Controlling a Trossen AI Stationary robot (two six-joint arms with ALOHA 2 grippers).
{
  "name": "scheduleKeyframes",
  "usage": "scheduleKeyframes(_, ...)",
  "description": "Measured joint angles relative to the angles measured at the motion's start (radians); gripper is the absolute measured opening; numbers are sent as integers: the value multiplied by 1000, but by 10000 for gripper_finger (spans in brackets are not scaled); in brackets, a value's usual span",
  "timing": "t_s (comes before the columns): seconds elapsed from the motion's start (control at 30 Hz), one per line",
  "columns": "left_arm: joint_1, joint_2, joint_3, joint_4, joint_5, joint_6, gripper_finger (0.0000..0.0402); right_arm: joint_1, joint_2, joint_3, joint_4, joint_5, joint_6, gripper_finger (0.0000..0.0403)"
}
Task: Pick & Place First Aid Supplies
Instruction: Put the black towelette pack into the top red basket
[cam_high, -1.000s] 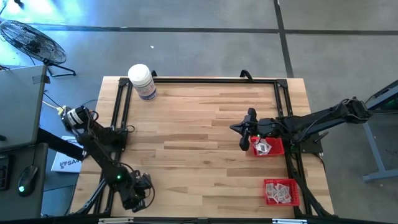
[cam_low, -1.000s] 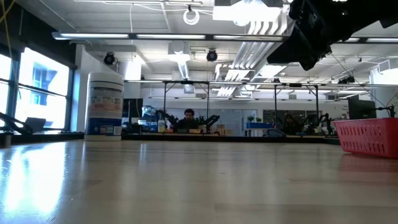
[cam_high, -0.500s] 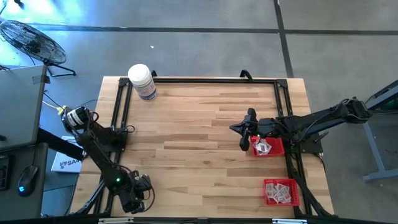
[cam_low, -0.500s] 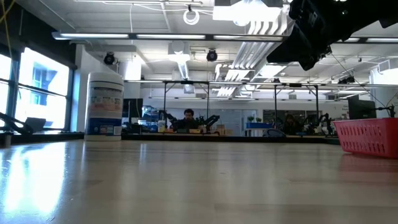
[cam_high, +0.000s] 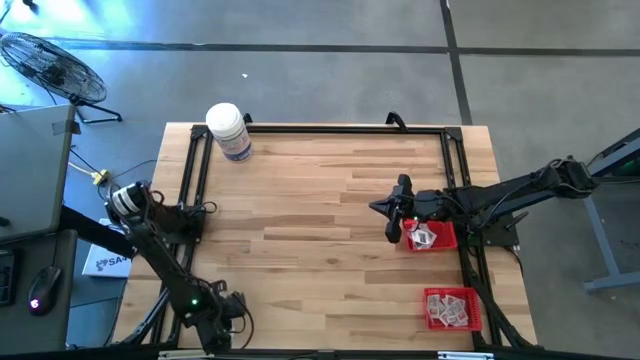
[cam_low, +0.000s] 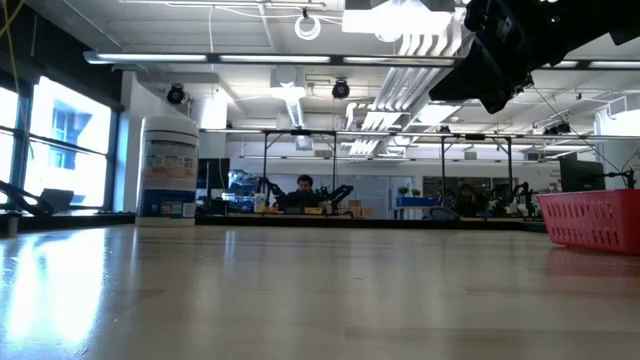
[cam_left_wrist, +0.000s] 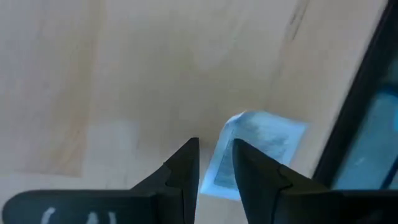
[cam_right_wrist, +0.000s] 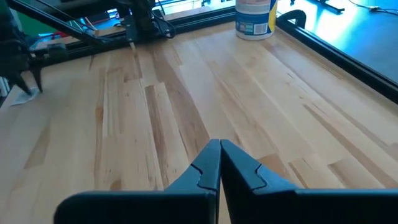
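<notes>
Since a second ago the left arm has slid further toward the table's (cam_high: 300, 220) near edge, and its left gripper (cam_left_wrist: 214, 163) is still part open, with one white packet (cam_left_wrist: 258, 146) between its fingers there. My judgement: pinch it firmly and lift clear before carrying it to the red baskets (cam_high: 452, 308) at the far side. Only the wrist views show this packet; the high view shows the right gripper (cam_high: 392, 215), clenched empty, beside the upper basket (cam_high: 430, 236).

The tabletop (cam_high: 320, 210) is pale wood strips with a smooth, satin sheen; the baskets (cam_high: 452, 308) are red plastic mesh; the bottle (cam_high: 229, 131) is glossy white plastic.
</notes>
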Motion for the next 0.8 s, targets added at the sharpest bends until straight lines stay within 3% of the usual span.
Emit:
scheduleKeyframes(0.47,0,21,2,13,-2,100,94,0,0,0,16,8,27,1)
scheduleKeyframes(0.8,0,22,73,-43,-151,255,94,-1,0,0,24,10,90,3)
